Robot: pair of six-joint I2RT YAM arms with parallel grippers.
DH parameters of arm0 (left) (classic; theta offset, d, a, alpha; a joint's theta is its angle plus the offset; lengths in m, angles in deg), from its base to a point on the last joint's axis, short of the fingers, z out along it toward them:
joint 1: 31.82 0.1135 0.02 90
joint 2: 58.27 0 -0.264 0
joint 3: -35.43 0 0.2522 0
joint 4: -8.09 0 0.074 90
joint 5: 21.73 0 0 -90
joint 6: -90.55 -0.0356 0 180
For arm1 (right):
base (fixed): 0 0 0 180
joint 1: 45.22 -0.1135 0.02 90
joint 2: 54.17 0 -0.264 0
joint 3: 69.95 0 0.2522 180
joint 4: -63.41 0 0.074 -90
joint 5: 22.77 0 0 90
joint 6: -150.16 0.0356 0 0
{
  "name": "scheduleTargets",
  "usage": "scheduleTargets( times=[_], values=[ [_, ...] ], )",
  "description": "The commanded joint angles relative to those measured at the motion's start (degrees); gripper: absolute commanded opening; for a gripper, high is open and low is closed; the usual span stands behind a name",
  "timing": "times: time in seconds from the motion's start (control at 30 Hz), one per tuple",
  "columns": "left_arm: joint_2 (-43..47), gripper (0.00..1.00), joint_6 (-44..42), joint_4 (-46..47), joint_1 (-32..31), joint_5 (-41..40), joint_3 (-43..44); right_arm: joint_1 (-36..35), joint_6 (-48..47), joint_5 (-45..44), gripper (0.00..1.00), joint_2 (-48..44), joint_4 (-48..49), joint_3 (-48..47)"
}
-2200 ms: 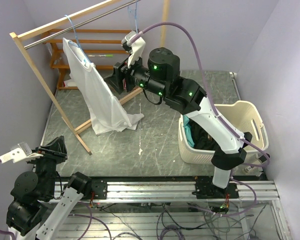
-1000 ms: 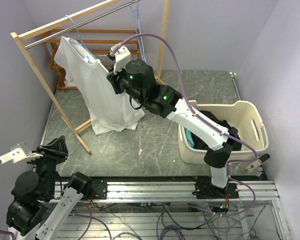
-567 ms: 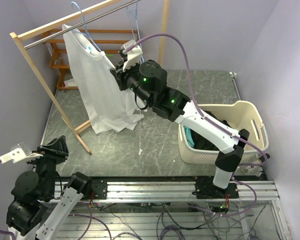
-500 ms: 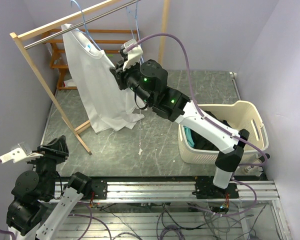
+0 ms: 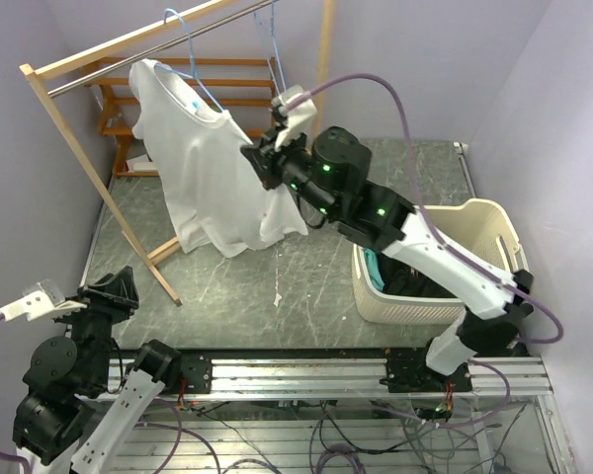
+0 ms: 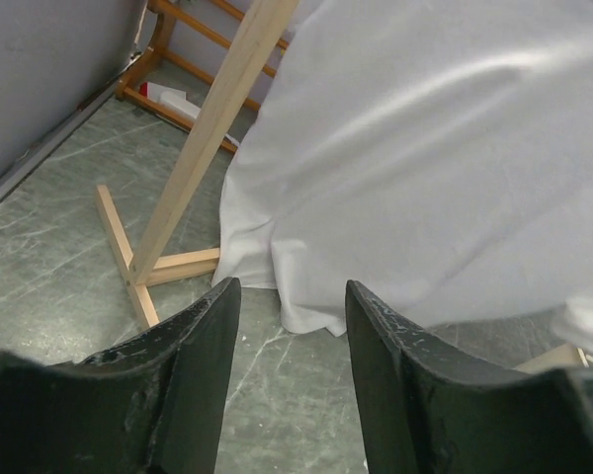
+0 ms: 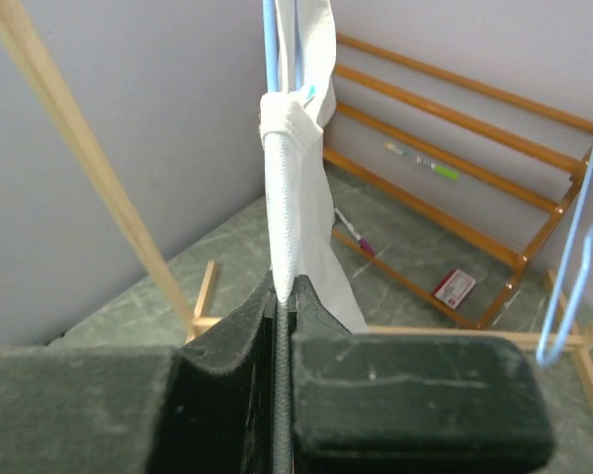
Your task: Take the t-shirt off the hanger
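Observation:
A white t-shirt (image 5: 203, 173) hangs on a light blue wire hanger (image 5: 190, 61) hooked over the metal rail (image 5: 119, 61). My right gripper (image 5: 261, 164) is shut on the shirt's right shoulder edge and stretches the cloth sideways. In the right wrist view the bunched white t-shirt (image 7: 293, 188) runs straight up from the shut gripper (image 7: 285, 292) to the blue hanger (image 7: 270, 44). My left gripper (image 5: 109, 294) sits low at the near left, away from the shirt. Its wrist view shows the gripper (image 6: 292, 331) open over the floor, nothing between the fingers, with the t-shirt (image 6: 445, 158) hanging ahead.
A wooden rack post (image 5: 94, 168) slants down left of the shirt, its foot (image 6: 138, 272) on the marbled floor. A second blue hanger (image 5: 269, 44) hangs further right on the rail. A cream laundry basket (image 5: 499, 229) with dark clothes stands at the right.
My right arm has swung to the right with the shirt's edge in its grip. The shirt is spread wider and the hanger has slid right along the rail. The left arm stays put.

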Motion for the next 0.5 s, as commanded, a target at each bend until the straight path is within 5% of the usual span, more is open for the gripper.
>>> scheduleTargets(
  times=[0.0,0.27,0.47],
  values=[
    [-0.80,0.60,-2.93,3.28,-0.40,3.64,-0.49,0.23,2.92,4.51,0.00,-9.88,-1.87,4.49],
    [-4.88,0.67,-13.35,16.80,-0.44,26.21,2.04,0.15,6.19,15.94,0.00,-22.54,-16.85,13.71],
    [-20.88,0.75,-18.70,24.13,-0.37,47.51,15.69,0.15,8.27,26.42,0.00,-29.41,-25.70,21.50]
  ],
)
